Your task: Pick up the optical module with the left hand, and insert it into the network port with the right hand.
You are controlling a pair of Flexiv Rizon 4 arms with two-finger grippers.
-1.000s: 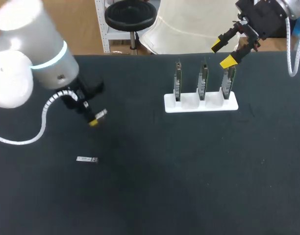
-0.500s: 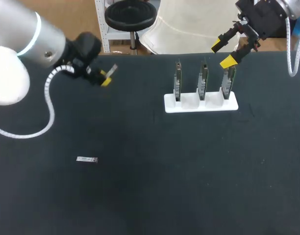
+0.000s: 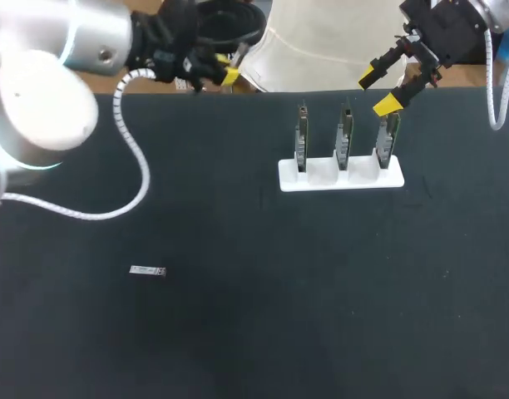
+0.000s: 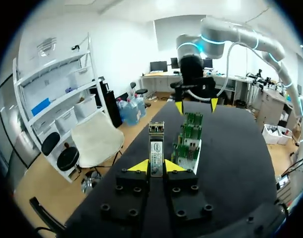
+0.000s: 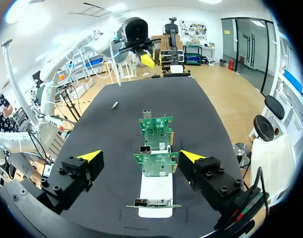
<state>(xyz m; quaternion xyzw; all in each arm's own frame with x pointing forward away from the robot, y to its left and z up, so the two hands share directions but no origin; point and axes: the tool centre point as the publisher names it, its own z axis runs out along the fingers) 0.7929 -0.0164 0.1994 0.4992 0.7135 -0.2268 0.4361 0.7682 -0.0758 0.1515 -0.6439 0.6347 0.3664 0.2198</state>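
The head camera overlooks the bench (image 3: pixel 238 332) from behind; the wrist cameras face each other across the card rack (image 3: pixel 341 176), far ahead of the left gripper (image 4: pixel 157 167), close beneath the right gripper (image 5: pixel 140 155).

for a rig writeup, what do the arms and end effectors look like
The left arm and right arm are glossy silver-white tubes with rounded joints and light-blue rings. A white cable trails along each. The left end effector and right end effector each have two black bolted fingers with bright yellow wedge tips.
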